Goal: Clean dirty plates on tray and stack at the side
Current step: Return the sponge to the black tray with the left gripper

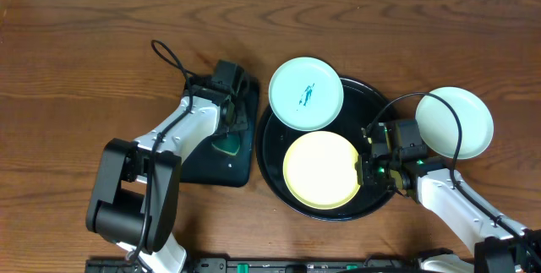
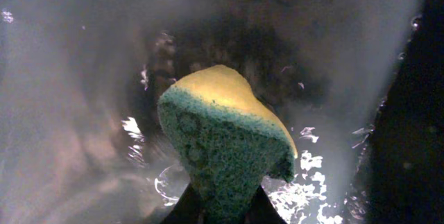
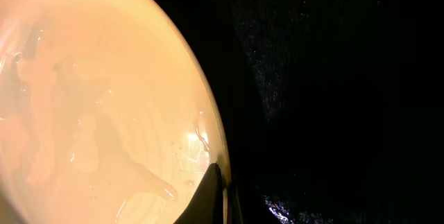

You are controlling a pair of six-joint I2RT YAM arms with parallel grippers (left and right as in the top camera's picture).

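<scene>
A yellow plate (image 1: 319,170) lies wet on the round black tray (image 1: 373,109). My right gripper (image 1: 365,168) is shut on its right rim; in the right wrist view the fingers (image 3: 214,195) pinch the edge of the yellow plate (image 3: 90,113). A mint plate (image 1: 306,94) with a teal smudge rests on the tray's upper left rim. Another mint plate (image 1: 455,122) sits on the table to the right of the tray. My left gripper (image 1: 230,131) is shut on a yellow and green sponge (image 2: 222,141), held over the small rectangular tray.
The rectangular black tray (image 1: 211,167) lies left of the round tray, wet and glossy in the left wrist view. Bare wooden table (image 1: 76,62) spreads to the left and back. A black cable (image 1: 169,56) loops behind the left arm.
</scene>
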